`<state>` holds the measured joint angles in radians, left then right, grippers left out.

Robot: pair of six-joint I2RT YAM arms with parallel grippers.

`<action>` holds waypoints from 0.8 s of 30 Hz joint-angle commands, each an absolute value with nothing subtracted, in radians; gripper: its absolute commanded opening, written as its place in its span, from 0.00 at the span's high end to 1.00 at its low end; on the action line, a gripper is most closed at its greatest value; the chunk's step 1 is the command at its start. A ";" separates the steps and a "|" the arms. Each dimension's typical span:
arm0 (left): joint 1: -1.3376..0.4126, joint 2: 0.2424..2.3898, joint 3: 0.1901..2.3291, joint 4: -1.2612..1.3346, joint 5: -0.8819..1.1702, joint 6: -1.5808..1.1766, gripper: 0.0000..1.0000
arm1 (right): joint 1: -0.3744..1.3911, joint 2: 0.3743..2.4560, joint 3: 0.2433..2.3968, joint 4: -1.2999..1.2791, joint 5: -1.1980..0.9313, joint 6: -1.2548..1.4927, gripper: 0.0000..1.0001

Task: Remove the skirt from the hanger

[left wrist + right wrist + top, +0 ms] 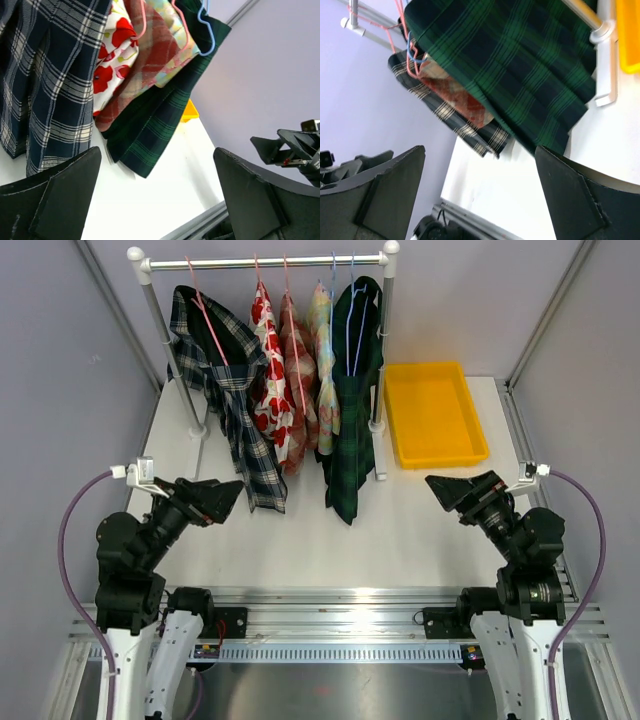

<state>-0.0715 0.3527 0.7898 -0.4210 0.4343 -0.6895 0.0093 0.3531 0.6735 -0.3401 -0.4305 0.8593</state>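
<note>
Skirts (pixel 290 390) hang in a tight row of five from wire hangers (pixel 205 310) on the rail (pixel 270 261) at the far side of the desk (pixel 400 530). Each has its long axis vertical, waist up at the hanger and hem pointing down. The navy plaid skirt (pixel 235 410) sits leftmost and the green plaid skirt (pixel 350 430) rightmost, near a yellow tray (pixel 432 415). Left gripper (pixel 236 492) and right gripper (pixel 440 486) hover on the near side, well apart from the fabric, jaws spread wide and holding nothing.
</note>
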 commanded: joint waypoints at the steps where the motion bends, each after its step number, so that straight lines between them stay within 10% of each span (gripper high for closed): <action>1: -0.072 0.330 0.876 -0.350 0.526 -0.690 0.01 | 0.008 0.330 0.660 -0.354 -0.538 0.923 0.00; 9: -0.078 0.584 0.820 0.212 0.698 -1.104 0.01 | 0.008 0.281 0.610 -0.366 -0.566 0.888 0.01; 24: -0.797 1.536 2.269 -0.704 -0.173 -0.335 0.01 | 0.008 0.307 0.588 -0.475 -0.517 0.766 0.00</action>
<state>-0.7193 1.3682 2.0705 -0.4782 0.0975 -0.5102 0.0093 0.2867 0.5842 -0.4633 -0.5156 0.8261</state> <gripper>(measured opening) 0.987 0.993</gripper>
